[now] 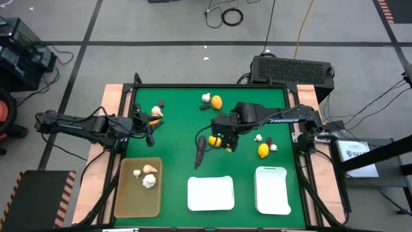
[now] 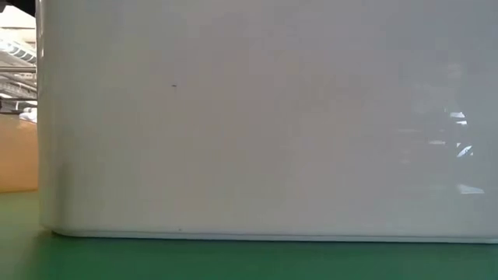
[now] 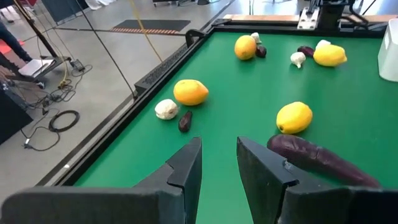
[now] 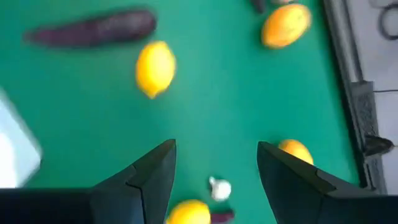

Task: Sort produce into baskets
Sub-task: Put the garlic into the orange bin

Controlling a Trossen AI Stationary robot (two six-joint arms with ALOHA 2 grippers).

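Produce lies scattered on the green table. An orange (image 1: 216, 102) and a whitish bulb (image 1: 206, 98) are at the far middle. A long dark purple piece (image 1: 200, 149) and a yellow fruit (image 1: 215, 140) lie at the centre. Another yellow fruit (image 1: 262, 151) with bulbs lies to the right. The tan basket (image 1: 138, 187) holds several bulbs. Two white baskets (image 1: 210, 193) (image 1: 272, 189) stand at the near edge. My right gripper (image 1: 222, 138) hovers over the centre fruit, open and empty (image 4: 214, 162). My left gripper (image 1: 149, 125) is open and empty (image 3: 219, 165) at the left, beside a bulb (image 1: 156, 111) and a yellow fruit (image 1: 154, 120).
A small dark purple piece (image 1: 160, 102) lies at the far left. The table has a raised dark rim (image 3: 168, 62). A white basket's wall (image 2: 272, 117) fills the low view, with the tan basket (image 2: 15, 155) at its left. There is free green surface between the two grippers.
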